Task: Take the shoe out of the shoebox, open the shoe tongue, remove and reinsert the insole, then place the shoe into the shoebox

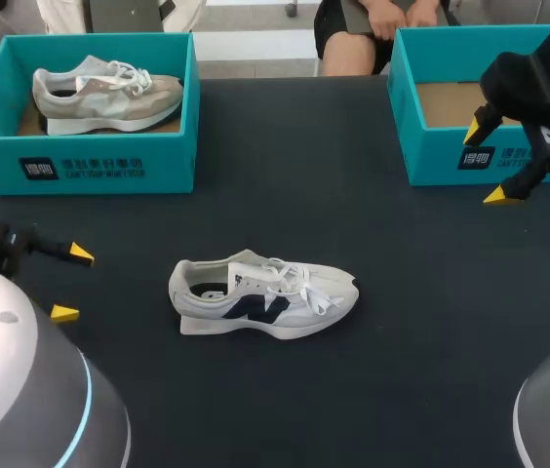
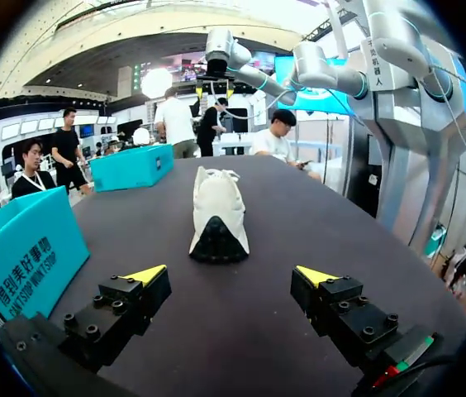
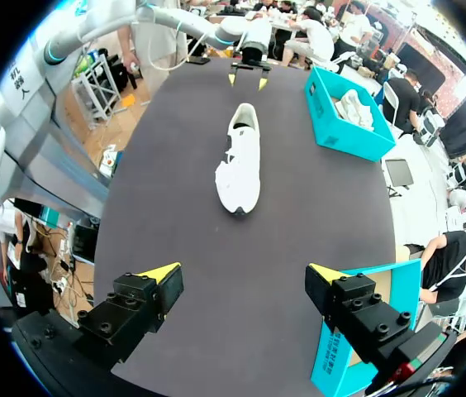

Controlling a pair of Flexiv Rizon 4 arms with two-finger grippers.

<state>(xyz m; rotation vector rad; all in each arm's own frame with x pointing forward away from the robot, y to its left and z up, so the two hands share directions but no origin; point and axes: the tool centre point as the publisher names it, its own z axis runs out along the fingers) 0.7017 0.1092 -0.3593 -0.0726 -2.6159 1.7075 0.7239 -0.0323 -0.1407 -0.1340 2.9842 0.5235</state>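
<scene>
A white sneaker with a navy side mark lies on its sole at the middle of the black table, toe to the right. My left gripper stands open at the left edge, heel side of the sneaker, well apart from it. My right gripper hangs open at the far right, in front of the empty teal shoebox. From the right wrist, the sneaker lies far ahead of the open gripper, toe toward it, and the shoebox is beside one finger. The left gripper holds nothing.
A second teal shoebox at the far left holds a beige sneaker. This box is close beside my left gripper. The other shoebox shows beyond the white sneaker.
</scene>
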